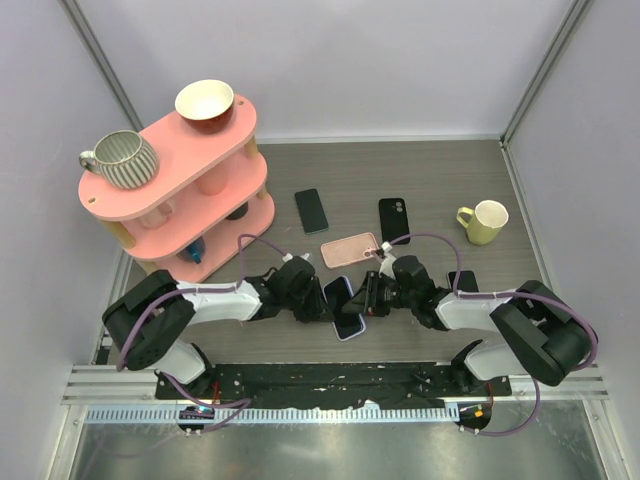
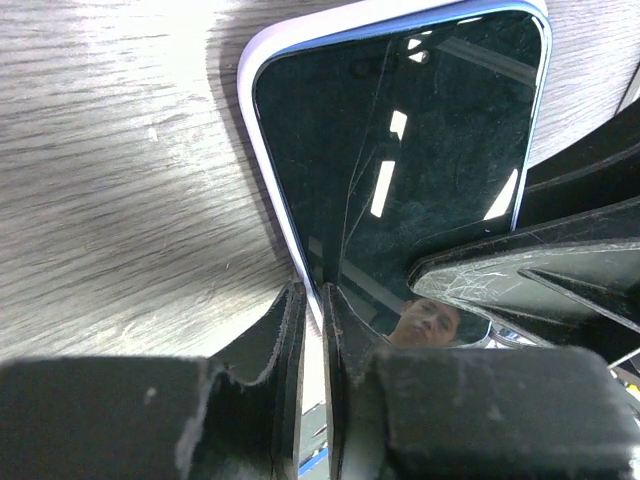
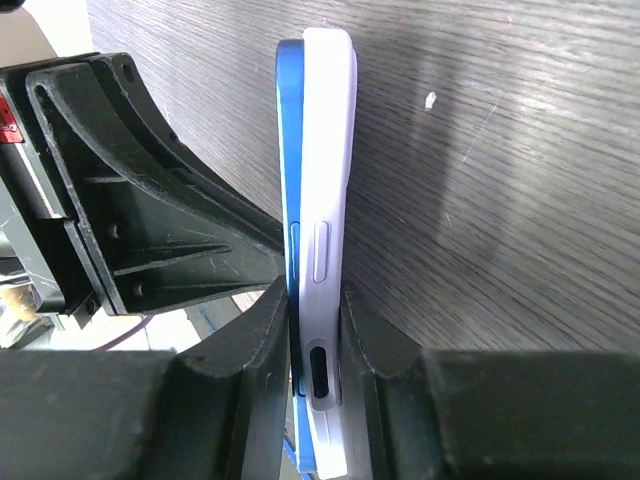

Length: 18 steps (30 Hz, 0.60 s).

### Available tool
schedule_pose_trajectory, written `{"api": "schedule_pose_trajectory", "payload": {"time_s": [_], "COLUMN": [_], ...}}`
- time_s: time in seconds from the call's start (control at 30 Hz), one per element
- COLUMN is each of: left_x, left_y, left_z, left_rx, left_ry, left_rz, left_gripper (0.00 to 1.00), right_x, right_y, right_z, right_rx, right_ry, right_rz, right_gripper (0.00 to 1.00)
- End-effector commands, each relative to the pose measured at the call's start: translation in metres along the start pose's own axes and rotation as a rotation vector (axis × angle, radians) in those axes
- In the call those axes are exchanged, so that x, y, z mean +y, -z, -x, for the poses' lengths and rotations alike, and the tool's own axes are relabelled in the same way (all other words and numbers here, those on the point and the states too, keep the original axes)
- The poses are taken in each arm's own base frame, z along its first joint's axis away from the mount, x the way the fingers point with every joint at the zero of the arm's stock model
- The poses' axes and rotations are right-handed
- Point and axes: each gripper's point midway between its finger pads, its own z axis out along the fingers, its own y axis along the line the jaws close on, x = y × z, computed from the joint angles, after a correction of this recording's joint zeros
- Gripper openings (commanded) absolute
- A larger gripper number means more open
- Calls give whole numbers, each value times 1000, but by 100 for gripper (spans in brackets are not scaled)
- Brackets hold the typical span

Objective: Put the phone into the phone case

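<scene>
Top external view: near the tabletop's (image 1: 440, 180) near edge, the left tool (image 1: 325, 300) and right tool (image 1: 368, 297) each pinch narrowly on one blue phone (image 3: 289, 150) pressed against its pale phone case (image 3: 328, 150). Just beyond lie one pink case (image 1: 349, 249) and two dark phones (image 1: 311, 210) (image 1: 394, 220), with one yellow mug (image 1: 483, 222) at right. A pink shelf (image 1: 180, 190) at far left holds one striped mug (image 1: 122, 159) and one bowl (image 1: 205, 104); the far edge is bare.

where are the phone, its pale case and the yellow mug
phone (image 2: 400, 170), left wrist view, middle of its dark screen
pale case (image 3: 330, 140), right wrist view, its side wall above the button
yellow mug (image 1: 490, 216), top external view, its open mouth
</scene>
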Motion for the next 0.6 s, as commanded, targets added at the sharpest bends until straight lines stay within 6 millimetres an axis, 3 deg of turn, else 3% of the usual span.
{"api": "schedule_pose_trajectory", "payload": {"time_s": [0.0,0.17,0.2,0.33,0.57], "left_x": [16,-6,-21,-43,-79], "left_y": [4,33,54,88,131], "left_z": [9,31,41,57,54], "left_rx": [-32,-91,-141,-216,-274], "left_ry": [-15,-18,-47,-103,-228], "left_rz": [105,30,-11,-91,-300], "left_gripper": [16,38,45,57,71], "right_x": [29,41,45,68,120], "right_y": [4,12,17,32,70], "right_z": [-7,5,9,23,39], "right_rx": [68,37,18,-65,-205], "right_ry": [20,71,86,139,179], "right_rz": [105,112,116,166,340], "right_gripper": [1,1,1,1,1]}}
